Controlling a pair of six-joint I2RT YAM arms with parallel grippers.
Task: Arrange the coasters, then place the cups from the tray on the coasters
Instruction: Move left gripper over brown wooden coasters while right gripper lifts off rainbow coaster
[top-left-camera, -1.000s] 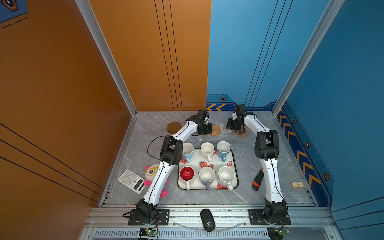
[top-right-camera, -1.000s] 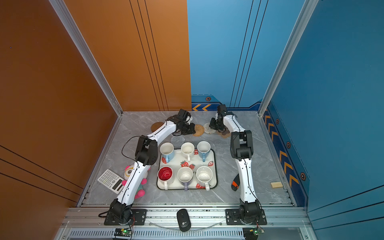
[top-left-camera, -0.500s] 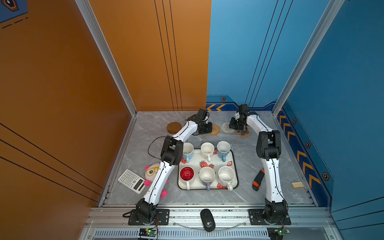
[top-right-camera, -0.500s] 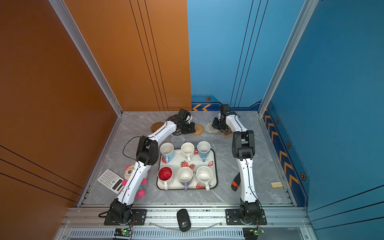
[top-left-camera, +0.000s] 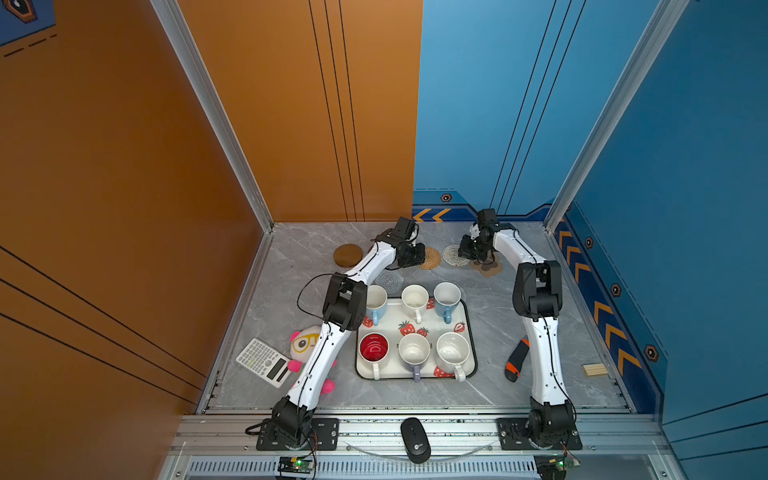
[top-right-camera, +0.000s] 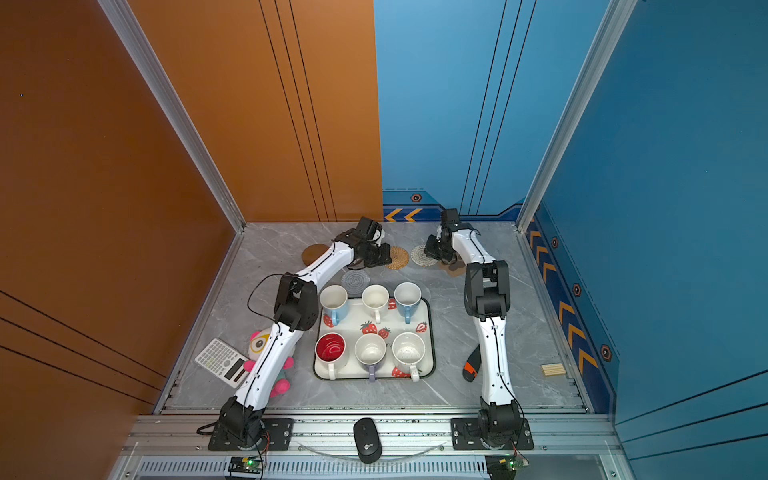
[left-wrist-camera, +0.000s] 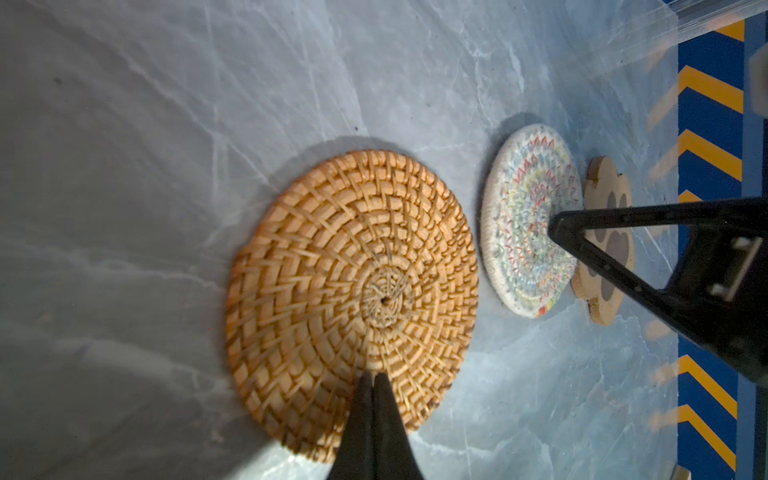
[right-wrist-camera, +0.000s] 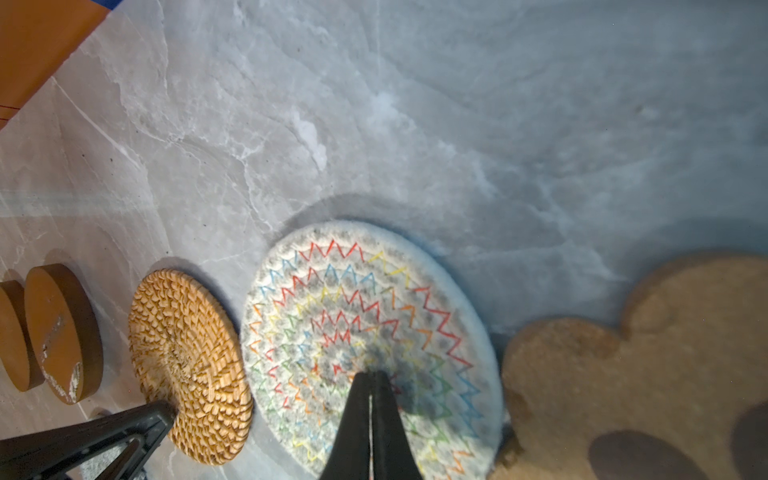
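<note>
Narrowly apart: tan coaster (left-wrist-camera: 353, 266), whitish coaster (left-wrist-camera: 519, 208) edges; bare tabletop (left-wrist-camera: 208, 104) beyond.

The left arm (top-left-camera: 320, 361) and the right arm (top-left-camera: 545, 357) have smooth white shells, linked by boxy black joints (top-left-camera: 345, 301). Each ends in a black base (top-left-camera: 548, 419) on a black bolted plate. A thin black cable (top-left-camera: 299, 293) loops beside the left elbow. The fingers (left-wrist-camera: 359, 428) are matte black and taper to narrow tips.

Both top views sit high up, staring down at the whole counter (top-left-camera: 490, 390). The wrist cams are way closer, low near the whitish woven coaster (left-wrist-camera: 528, 216), and both also catch the tan woven coaster (right-wrist-camera: 187, 365) just beside it.
</note>
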